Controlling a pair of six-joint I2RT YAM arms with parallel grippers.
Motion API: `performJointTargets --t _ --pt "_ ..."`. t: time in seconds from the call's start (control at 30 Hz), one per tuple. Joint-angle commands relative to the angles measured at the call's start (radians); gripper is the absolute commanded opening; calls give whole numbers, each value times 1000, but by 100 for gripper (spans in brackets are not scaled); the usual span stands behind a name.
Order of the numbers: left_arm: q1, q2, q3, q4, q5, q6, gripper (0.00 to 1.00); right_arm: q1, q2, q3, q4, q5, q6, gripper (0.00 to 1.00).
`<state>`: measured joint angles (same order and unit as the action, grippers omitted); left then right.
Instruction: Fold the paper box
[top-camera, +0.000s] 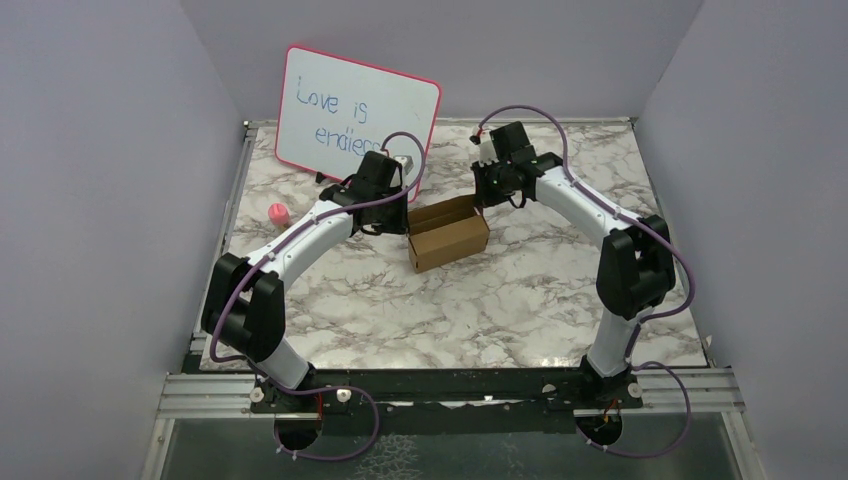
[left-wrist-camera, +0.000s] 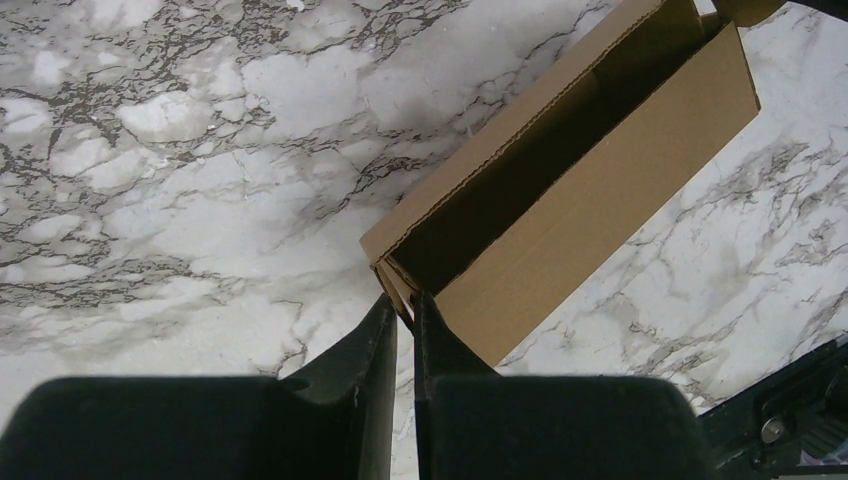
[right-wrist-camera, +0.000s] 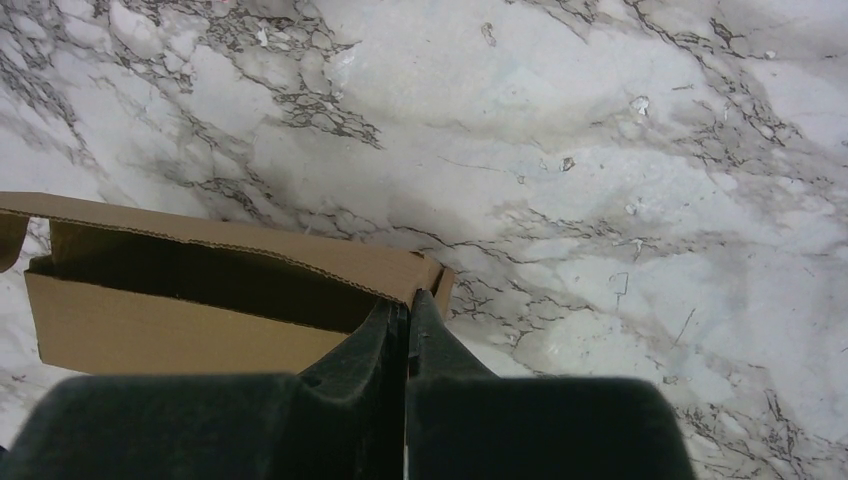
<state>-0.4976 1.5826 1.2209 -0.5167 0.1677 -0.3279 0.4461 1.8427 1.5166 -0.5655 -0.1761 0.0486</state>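
**One open box, gripped at both ends**

A single paper box (top-camera: 448, 235) sits near the middle of the marble tabletop (top-camera: 450, 310), a little toward the far side. It is a small rectangular box of plain brown cardboard, standing on its base with the top open. Its long side runs roughly left to right. Seen from the wrist cameras, the inside is only bare cardboard walls in deep shadow (the floor of the box is too dark to make out). A loose flap shows at its left end in the right wrist view.

There are two arms, one at each short end of the box. The left end effector (left-wrist-camera: 405, 305) is at the left end. Its fingers (left-wrist-camera: 380, 335) are drawn nearly together, leaving a thin slit, and the layered edge of the end wall runs into that slit, so it is pinching the cardboard. The right end effector (right-wrist-camera: 408, 300) is at the opposite end with its fingers pressed together. The tips rest against the corner of the end wall, but I cannot tell whether any card is caught between them.

Two other things are on the tabletop. One whiteboard (top-camera: 355, 110) with a pink frame leans at the back behind the left arm, with blue handwriting on it. One small pink object (top-camera: 278, 213) lies near the left edge, well apart from the box.
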Motion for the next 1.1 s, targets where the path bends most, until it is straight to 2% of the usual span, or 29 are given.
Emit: performJointTargets --t 0.0,0.07,0.2,0.47,0.6,0.73,0.83,0.93,1.07 --pt "-7 7 -1 67 31 -18 10 34 -13 -25 2 -50 75 1" --pt "-6 4 -4 67 25 -16 11 33 -17 -31 13 -43 75 1" --pt "1 -6 -10 67 21 -11 14 33 -29 -38 33 -26 73 14" --pt "70 -75 -32 66 41 2 35 33 -144 -103 115 27 66 41" --pt "124 -130 -31 64 84 20 45 33 -236 -176 172 52 58 50" --pt "195 -169 -7 61 125 42 52 34 -327 -265 194 61 58 54" --pt "228 -154 37 49 132 73 52 33 -403 -350 208 53 73 54" --pt "235 -86 106 35 158 88 52 38 -487 -455 244 11 118 53" --pt "235 34 213 23 221 102 49 90 -598 -597 304 29 175 50"
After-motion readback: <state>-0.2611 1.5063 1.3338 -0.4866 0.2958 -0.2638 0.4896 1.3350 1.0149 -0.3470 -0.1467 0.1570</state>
